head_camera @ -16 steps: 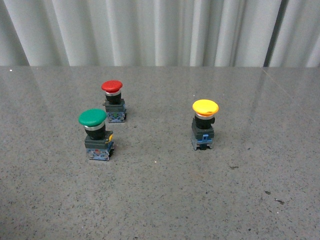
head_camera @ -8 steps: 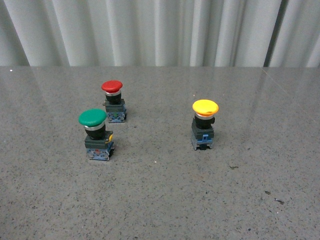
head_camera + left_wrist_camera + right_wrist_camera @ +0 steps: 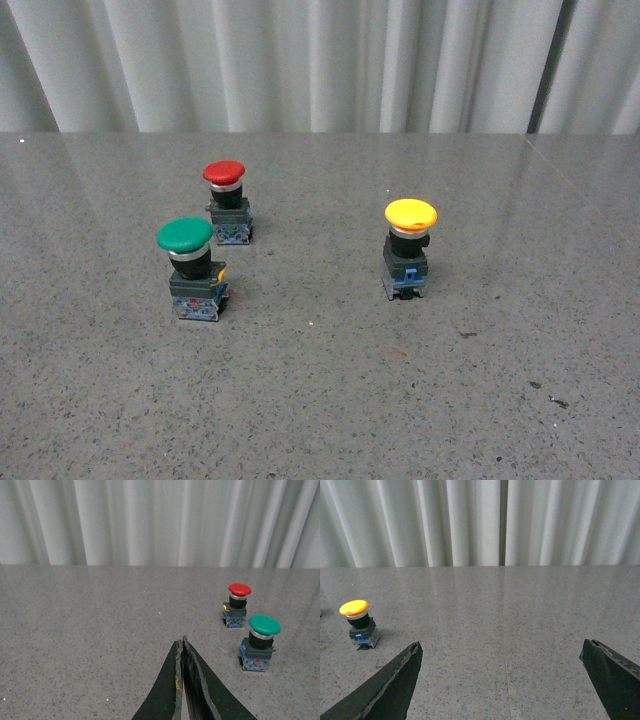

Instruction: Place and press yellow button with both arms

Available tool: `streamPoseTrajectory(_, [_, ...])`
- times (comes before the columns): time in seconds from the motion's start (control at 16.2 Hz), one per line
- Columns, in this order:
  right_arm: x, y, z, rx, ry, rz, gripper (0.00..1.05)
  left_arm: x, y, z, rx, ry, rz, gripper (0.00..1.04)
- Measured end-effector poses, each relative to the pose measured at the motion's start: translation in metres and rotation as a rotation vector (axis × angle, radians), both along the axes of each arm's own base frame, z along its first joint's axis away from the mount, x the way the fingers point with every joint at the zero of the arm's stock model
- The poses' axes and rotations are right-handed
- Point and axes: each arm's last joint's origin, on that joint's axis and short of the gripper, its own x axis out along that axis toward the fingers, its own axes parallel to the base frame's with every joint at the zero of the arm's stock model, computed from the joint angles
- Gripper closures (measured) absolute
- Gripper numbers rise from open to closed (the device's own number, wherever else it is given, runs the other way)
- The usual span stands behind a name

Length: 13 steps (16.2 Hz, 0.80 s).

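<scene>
Three buttons stand upright on the worktop (image 3: 320, 410). The lone button (image 3: 408, 252) stands on the right side, well apart from the other two. The pair stands on the left: the near button (image 3: 192, 270) in front, the far button (image 3: 227, 205) just behind it and a little to the right, close but not touching. A curtain (image 3: 320, 60) hangs behind the worktop. The left gripper (image 3: 182, 641) has the pair ahead of it, and the right gripper (image 3: 501, 645) has the lone button ahead of it.

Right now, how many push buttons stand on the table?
3: red-capped push button rear left, green-capped push button just nearer, yellow-capped push button alone at right. None seems hidden.
</scene>
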Motion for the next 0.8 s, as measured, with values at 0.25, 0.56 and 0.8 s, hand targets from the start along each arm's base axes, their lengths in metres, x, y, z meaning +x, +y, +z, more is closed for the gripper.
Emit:
streamPoseTrajectory(0.25, [0.0,0.0,0.0,0.0,0.0,0.0,0.06,-0.001,0.0,0.001,0.0,-0.011,0.0,1.03])
streamPoseTrajectory(0.56, [0.0,0.0,0.0,0.0,0.0,0.0,0.06,-0.012,0.0,-0.006,0.0,0.048,-0.001,1.03])
streamPoseTrajectory(0.8, [0.0,0.0,0.0,0.0,0.0,0.0,0.06,-0.014,0.0,-0.002,0.0,0.0,0.002,1.03])
